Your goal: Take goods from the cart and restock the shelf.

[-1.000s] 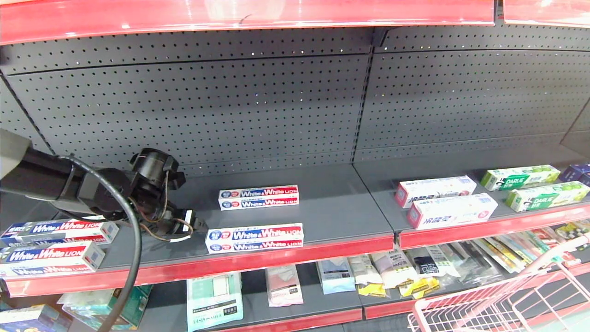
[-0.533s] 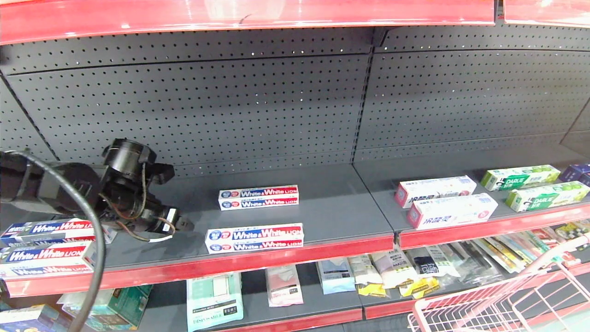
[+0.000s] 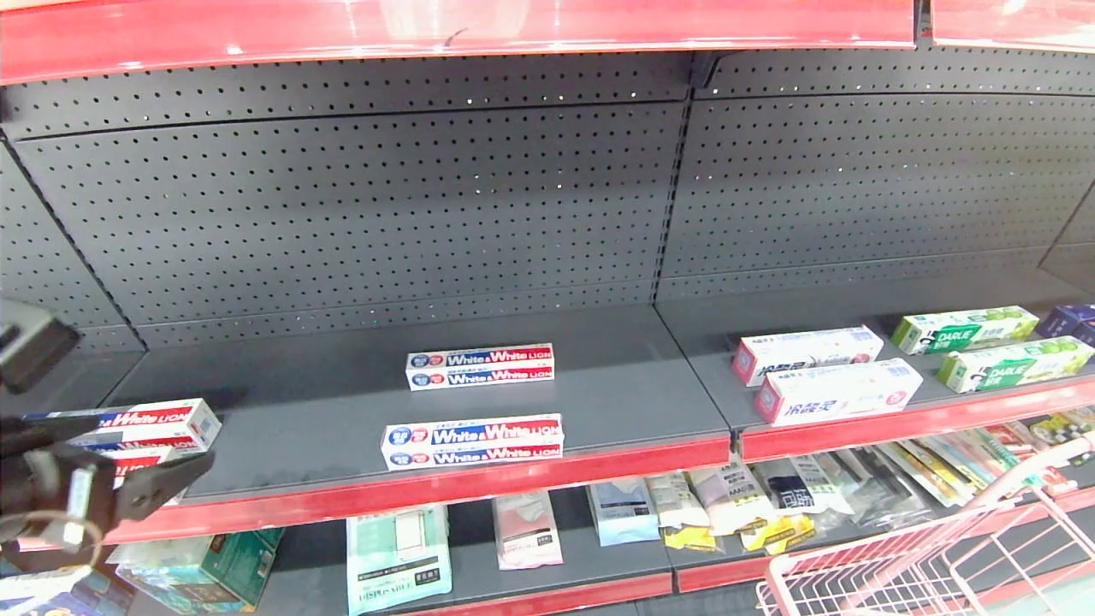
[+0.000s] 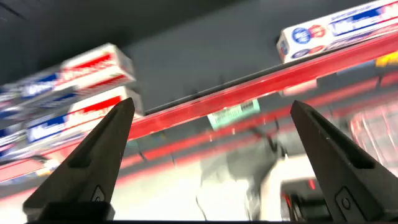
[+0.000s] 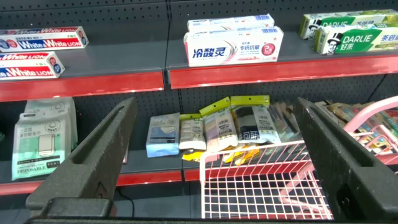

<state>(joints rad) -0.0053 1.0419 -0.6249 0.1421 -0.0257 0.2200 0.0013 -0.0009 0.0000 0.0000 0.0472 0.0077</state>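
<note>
**Head view:** the left claw (image 3: 120,492) is drawing back out of the shelf (image 3: 599,402). A second ago it was hovering just beside the front red-white-and-blue toothpaste box (image 3: 472,441). It is now hanging in front of the shelf's red lip, well apart from that box and overlapping the stack of matching boxes (image 3: 150,421). The front box is lying flat along the lip, far off to the claw's right, with a second box (image 3: 480,366) behind it. Neither box is shifting as the claw retreats.

**Left wrist view:** the left claw's fingers (image 4: 106,149) are standing wide apart, gripping nothing. The front toothpaste box (image 4: 336,31) is lying beyond one finger and the stacked boxes (image 4: 93,65) beyond the other. The shelf lip (image 4: 217,102) is crossing the gap between them. This placement is probably finished, and the arm is likely heading back for the next item.

**Right wrist view:** the right claw (image 5: 214,102) is hanging with its fingers spread and nothing in them, facing the shelf. The pink wire cart (image 5: 261,180) is sitting close ahead of it, and a pink-and-white toothpaste box (image 5: 233,46) and green toothpaste boxes (image 5: 348,34) are resting farther ahead. Whether goods are remaining in the cart cannot be told.
</note>
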